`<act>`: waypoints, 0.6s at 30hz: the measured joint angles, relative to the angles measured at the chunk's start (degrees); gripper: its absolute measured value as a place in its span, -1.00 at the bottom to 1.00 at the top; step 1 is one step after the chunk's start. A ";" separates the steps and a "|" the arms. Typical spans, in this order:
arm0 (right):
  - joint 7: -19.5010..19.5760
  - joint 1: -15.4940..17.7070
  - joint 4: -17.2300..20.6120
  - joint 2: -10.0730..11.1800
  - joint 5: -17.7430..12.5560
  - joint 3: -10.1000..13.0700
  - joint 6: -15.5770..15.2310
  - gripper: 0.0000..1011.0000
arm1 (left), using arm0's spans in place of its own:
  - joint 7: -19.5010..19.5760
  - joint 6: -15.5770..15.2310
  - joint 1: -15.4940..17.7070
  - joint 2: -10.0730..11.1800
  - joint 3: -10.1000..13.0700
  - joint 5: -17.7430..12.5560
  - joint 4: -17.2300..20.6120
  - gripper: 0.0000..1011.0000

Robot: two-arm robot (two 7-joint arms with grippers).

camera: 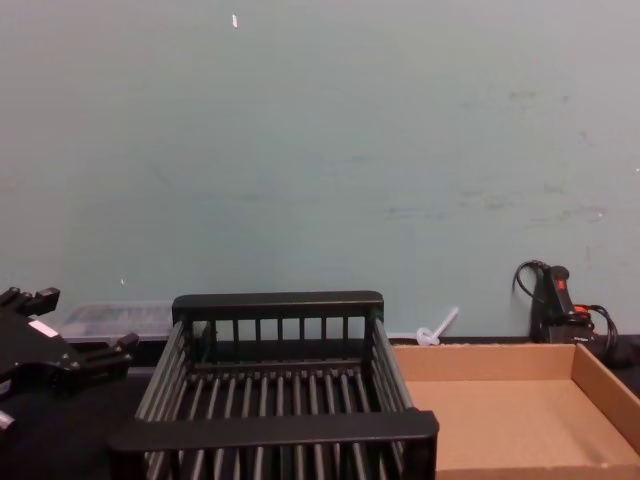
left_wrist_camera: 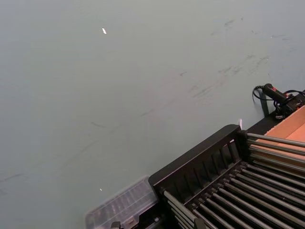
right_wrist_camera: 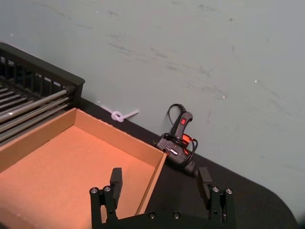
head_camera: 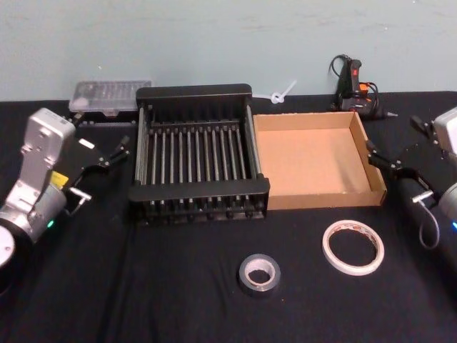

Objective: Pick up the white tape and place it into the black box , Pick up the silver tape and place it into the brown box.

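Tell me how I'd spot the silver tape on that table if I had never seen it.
Find the black box in the middle of the dark table; the brown box sits to its right. In front of them lie two rolls. The silver tape is the smaller, dark grey roll with a shiny top, left of the wider white tape with red markings.

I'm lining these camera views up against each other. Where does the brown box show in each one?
Head: brown box right of centre, beside the black box.
Left wrist: an orange-brown sliver at the right edge.
Right wrist: fills the lower left.
Chest: lower right.
Shared landmark: the black box.
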State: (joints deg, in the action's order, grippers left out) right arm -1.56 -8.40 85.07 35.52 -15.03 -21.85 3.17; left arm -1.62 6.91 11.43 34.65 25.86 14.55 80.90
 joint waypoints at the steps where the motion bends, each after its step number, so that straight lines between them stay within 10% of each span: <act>1: -0.22 0.25 0.39 0.13 -0.24 0.19 -0.28 0.98 | 0.00 0.00 0.00 0.00 0.00 0.00 0.00 0.98; 18: -2.91 10.95 14.39 3.99 -6.62 6.69 -10.62 0.98 | 0.00 0.00 0.00 0.00 0.00 0.00 0.00 0.98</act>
State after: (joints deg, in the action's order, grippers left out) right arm -4.47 2.56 99.47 39.51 -21.65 -15.16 -7.45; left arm -1.62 6.91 11.43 34.65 25.86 14.55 80.90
